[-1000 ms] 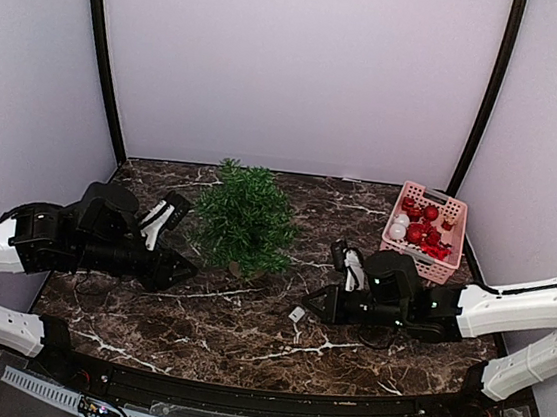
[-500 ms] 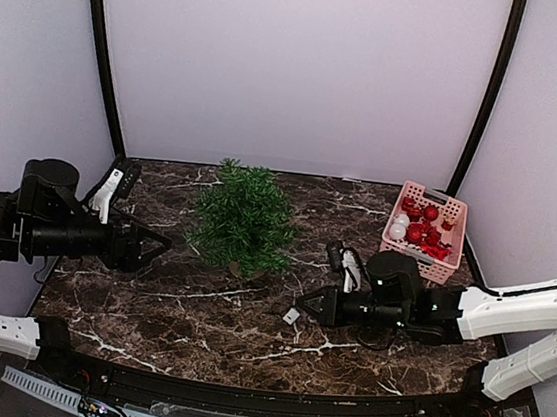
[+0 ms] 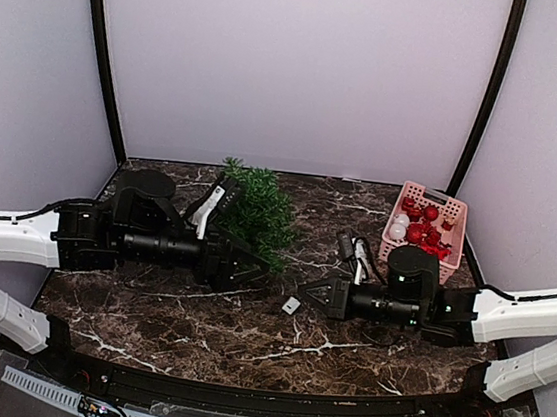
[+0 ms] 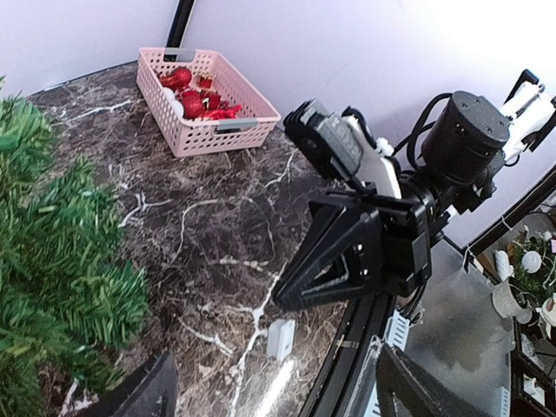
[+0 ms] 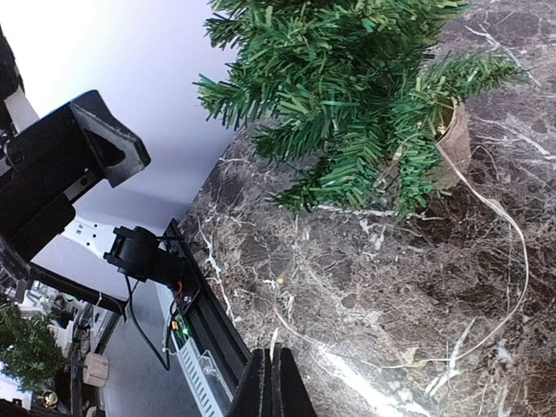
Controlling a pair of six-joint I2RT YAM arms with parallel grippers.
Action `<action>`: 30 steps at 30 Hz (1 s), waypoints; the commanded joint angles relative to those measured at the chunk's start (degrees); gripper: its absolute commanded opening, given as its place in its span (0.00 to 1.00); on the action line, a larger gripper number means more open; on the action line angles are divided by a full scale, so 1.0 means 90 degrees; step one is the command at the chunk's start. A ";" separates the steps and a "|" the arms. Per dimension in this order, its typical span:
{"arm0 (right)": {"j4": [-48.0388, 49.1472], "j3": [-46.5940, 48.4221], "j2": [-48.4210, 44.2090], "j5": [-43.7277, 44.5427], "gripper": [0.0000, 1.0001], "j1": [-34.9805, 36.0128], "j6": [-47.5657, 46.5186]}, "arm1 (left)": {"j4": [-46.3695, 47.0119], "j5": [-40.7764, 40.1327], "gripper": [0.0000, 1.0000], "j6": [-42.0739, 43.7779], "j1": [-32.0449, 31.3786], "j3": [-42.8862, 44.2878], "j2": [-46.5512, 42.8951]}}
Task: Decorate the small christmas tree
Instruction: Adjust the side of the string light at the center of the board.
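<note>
Since half a second ago the left arm has swung in from the left edge of the top view toward the middle. The left pincer (image 3: 257, 262) now is raised in front of the small christmas tree (image 3: 264, 207), just beside its lower branches. The arm's dark body crosses the tree's left side and hides part of it. The jaws are spread wide: in the left wrist view the two fingers stand at the bottom corners of the frame with nothing between them.

The right arm has edged slightly up the frame and the right pincer (image 3: 309, 295) still points left, its jaws pressed fully together and holding a small white piece by its thin string. The small white piece (image 3: 291, 306) hangs in the air just beyond the tip.

The tree stands upright in the upper middle of the top view, near the back of the dark marbled counter. In the right wrist view its tan base (image 5: 456, 143) shows under the green needles at the upper right. A thin pale cord (image 5: 514, 252) curves from the base across the counter.

The pink basket (image 3: 421, 263) sits at the upper right of the top view, well apart from the tree, with red and white ornaments (image 3: 419, 230) inside it. In the left wrist view the tree fills the left edge, and the closed right pincer faces the camera across bare counter.
</note>
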 commanded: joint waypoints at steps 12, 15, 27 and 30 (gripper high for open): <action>0.0360 -0.0180 -0.0873 -0.0319 0.00 0.0062 0.0037 | 0.1627 -0.0222 0.60 0.0210 -0.0119 -0.0302 0.0857; 0.0463 -0.0265 -0.0820 -0.0325 0.00 0.0057 0.0103 | 0.1642 -0.0354 0.58 0.0268 -0.0120 -0.0264 0.1043; 0.0619 -0.0312 -0.0816 -0.0392 0.00 0.0056 0.0172 | 0.1839 -0.0685 0.54 0.0543 -0.0130 0.0009 0.1860; 0.0651 -0.0316 -0.0795 -0.0405 0.00 0.0057 0.0182 | 0.1891 -0.0697 0.54 0.0612 -0.0147 0.0092 0.1982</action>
